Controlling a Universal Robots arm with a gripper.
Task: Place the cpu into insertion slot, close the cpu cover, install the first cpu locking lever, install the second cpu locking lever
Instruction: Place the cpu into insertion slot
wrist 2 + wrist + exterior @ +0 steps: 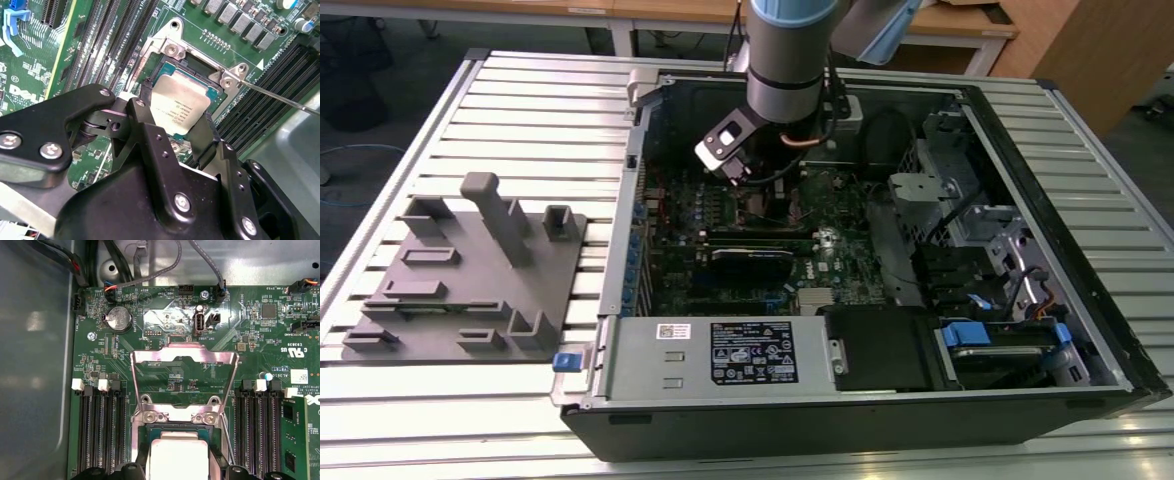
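Black jaws, closed on the flat grey square cpu (179,107), hold it over the silver-rimmed insertion slot (167,50); a tilted release could seat it crooked.

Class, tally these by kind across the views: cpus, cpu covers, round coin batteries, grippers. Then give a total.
cpu: 1
cpu cover: 1
coin battery: 1
gripper: 1
Total: 4
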